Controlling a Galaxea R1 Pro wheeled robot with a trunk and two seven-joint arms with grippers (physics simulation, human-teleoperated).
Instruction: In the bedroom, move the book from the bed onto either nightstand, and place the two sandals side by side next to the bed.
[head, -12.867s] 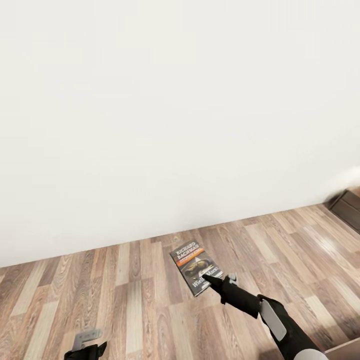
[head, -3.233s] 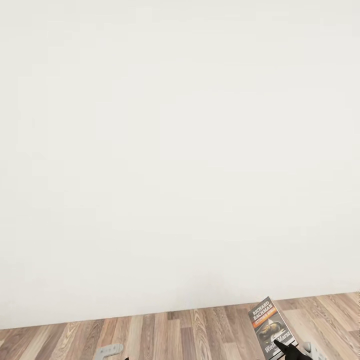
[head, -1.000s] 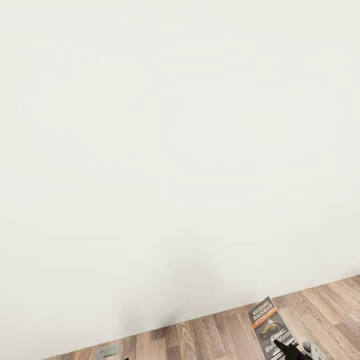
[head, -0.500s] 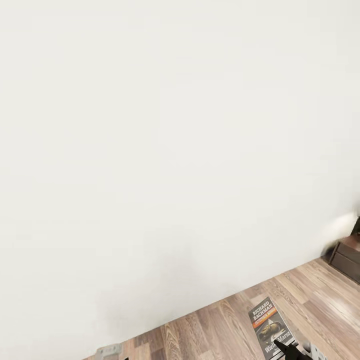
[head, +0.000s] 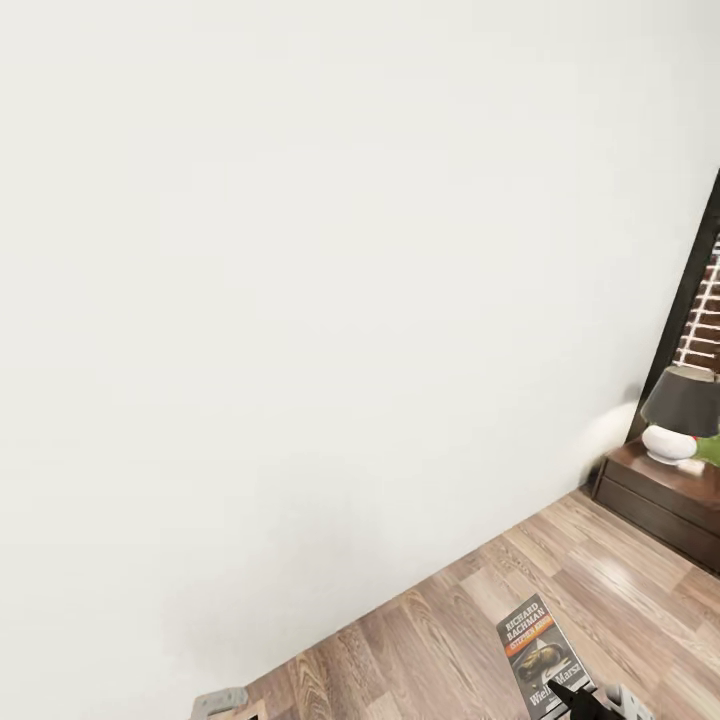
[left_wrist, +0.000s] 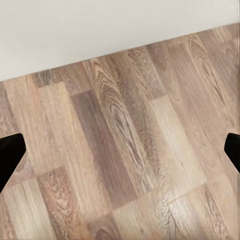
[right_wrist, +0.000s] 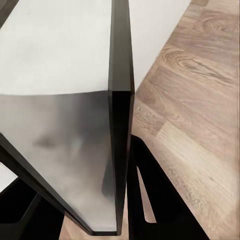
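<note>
Two right fingers (right_wrist: 150, 200) you kept clamped on the book (head: 541, 655); left fingers (left_wrist: 10, 155) were apart, nightstand (head: 660, 500) ahead-right.

We are looking into a home bedroom: a plain white wall (head: 300, 300) is meeting a wood-plank floor (head: 600, 590), and a low dark-brown nightstand (head: 660, 500) is standing in the corner, carrying a lamp (head: 680, 415) with a dark shade and white base, beside a black-framed window (head: 700, 290).
</note>
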